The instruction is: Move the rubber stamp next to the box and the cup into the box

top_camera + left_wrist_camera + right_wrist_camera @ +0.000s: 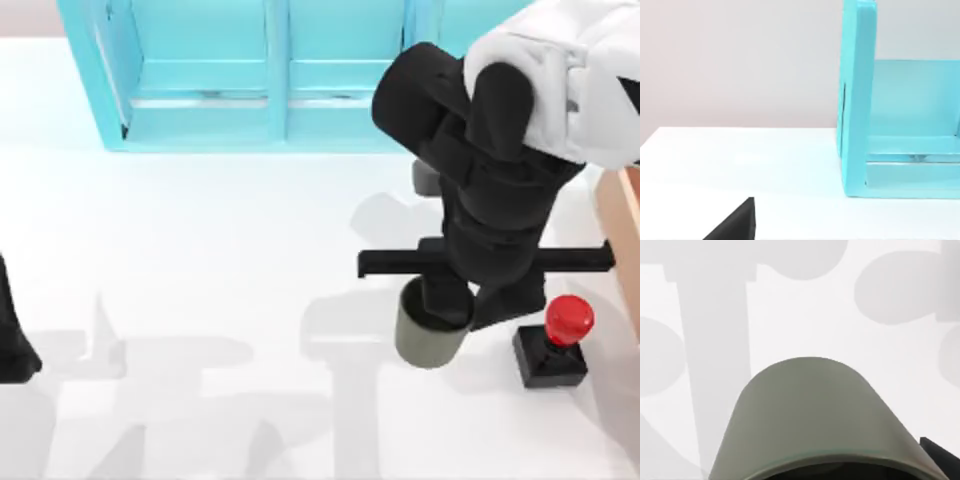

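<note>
The olive-green cup (pixel 428 335) hangs tilted under my right gripper (pixel 447 303), which is shut on its rim with one finger inside the mouth. In the right wrist view the cup's outer wall (pixel 812 415) looms close, with the white table far beneath it. The rubber stamp (pixel 555 345), a black square base with a red knob, stands upright on the table just right of the cup and apart from it. One tan wall of the box (pixel 622 225) shows at the right edge, behind the stamp. My left arm (pixel 12 345) is parked at the left edge.
A big turquoise shelf unit (pixel 270 75) stands along the back of the table; its side wall (pixel 857 100) also appears in the left wrist view. White table (pixel 200 270) stretches between the two arms.
</note>
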Controlling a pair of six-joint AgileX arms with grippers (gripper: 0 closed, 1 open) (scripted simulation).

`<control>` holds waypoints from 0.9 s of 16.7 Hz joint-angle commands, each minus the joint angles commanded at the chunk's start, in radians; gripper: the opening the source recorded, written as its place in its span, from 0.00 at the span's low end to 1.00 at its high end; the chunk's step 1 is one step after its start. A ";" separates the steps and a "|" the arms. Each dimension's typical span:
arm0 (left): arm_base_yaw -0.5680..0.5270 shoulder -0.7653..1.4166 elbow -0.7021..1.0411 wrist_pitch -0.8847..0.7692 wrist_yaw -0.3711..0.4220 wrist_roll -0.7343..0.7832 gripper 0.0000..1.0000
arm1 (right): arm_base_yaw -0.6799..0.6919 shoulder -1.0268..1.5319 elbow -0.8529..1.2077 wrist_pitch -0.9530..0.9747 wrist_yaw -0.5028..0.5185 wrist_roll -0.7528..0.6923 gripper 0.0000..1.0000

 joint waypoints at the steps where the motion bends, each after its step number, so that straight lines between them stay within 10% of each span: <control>1: 0.000 0.000 0.000 0.000 0.000 0.000 1.00 | -0.080 -0.019 -0.021 0.003 0.002 -0.081 0.00; 10: 0.000 0.000 0.000 0.000 0.000 0.000 1.00 | -0.937 -0.259 -0.286 0.071 0.027 -0.945 0.00; 15: 0.000 0.000 0.000 0.000 0.000 0.000 1.00 | -1.192 -0.366 -0.408 0.113 0.035 -1.200 0.00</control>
